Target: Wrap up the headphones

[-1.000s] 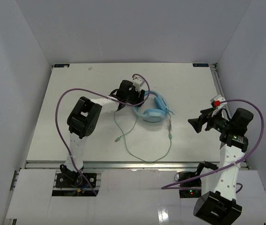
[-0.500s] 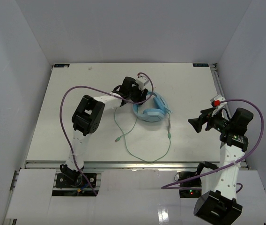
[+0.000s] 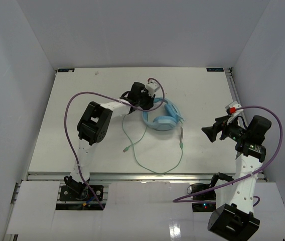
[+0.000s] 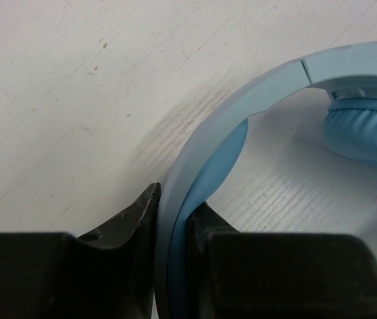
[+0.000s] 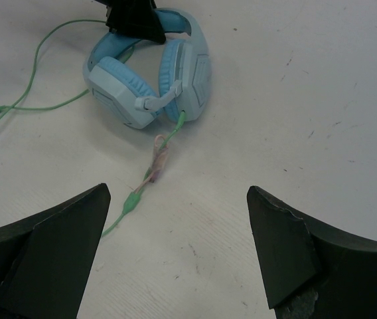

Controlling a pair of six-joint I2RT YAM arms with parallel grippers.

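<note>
**Left claw clamped on the headband, right claw wide open**

From above, the light blue over-ear headphones (image 3: 161, 120) lie on the white worktop (image 3: 72, 115), a little past its middle, and the left claw (image 3: 145, 98) sits right at their left end. The left wrist view settles the grip: two black fingers pinched tight on the padded blue headband (image 4: 241, 113), one on each side. A ribbed earcup cushion (image 4: 368, 133) peeks in at the right edge.

Over to the right wrist view, and here is what the others miss. Both oval earcups sit side by side, with the small white mic boom (image 5: 156, 101) slanting across them. There's also a pinkish band (image 5: 156, 159) wound on the thin pale-green cable (image 5: 16, 100). The right claw (image 5: 178, 219) hangs with its fingers spread wide, gripping nothing, well apart from the headphones.

Only the overhead shot gives the cable's full run: a loose loop trailing toward the near edge, with its plug (image 3: 126, 148) lying free on the worktop.
</note>
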